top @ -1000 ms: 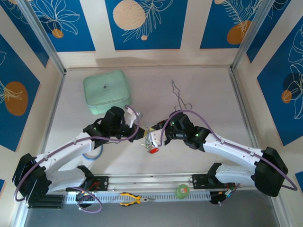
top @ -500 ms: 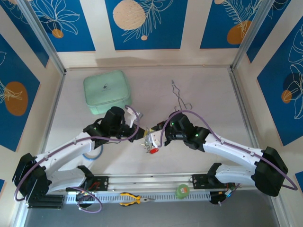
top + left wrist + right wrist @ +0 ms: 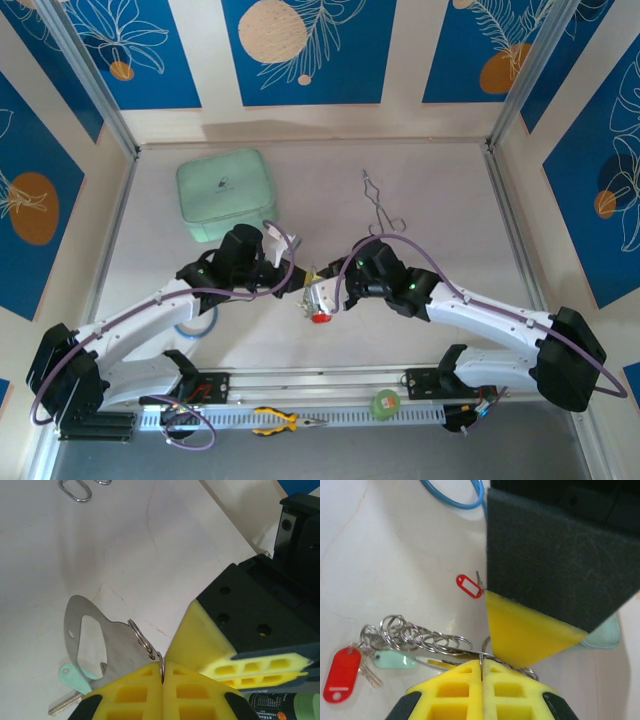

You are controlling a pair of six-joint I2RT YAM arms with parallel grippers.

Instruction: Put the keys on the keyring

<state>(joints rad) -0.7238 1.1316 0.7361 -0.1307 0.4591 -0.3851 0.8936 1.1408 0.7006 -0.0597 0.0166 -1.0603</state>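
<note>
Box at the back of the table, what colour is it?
Pale mint green; the box shows best in the top external view.

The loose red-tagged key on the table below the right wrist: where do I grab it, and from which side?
Probably the red tag, straight from above, pinched across its narrow width. It lies flat on the table, and the tag is its broadest part; the metal sliver at its end looks too thin to pinch.
</note>
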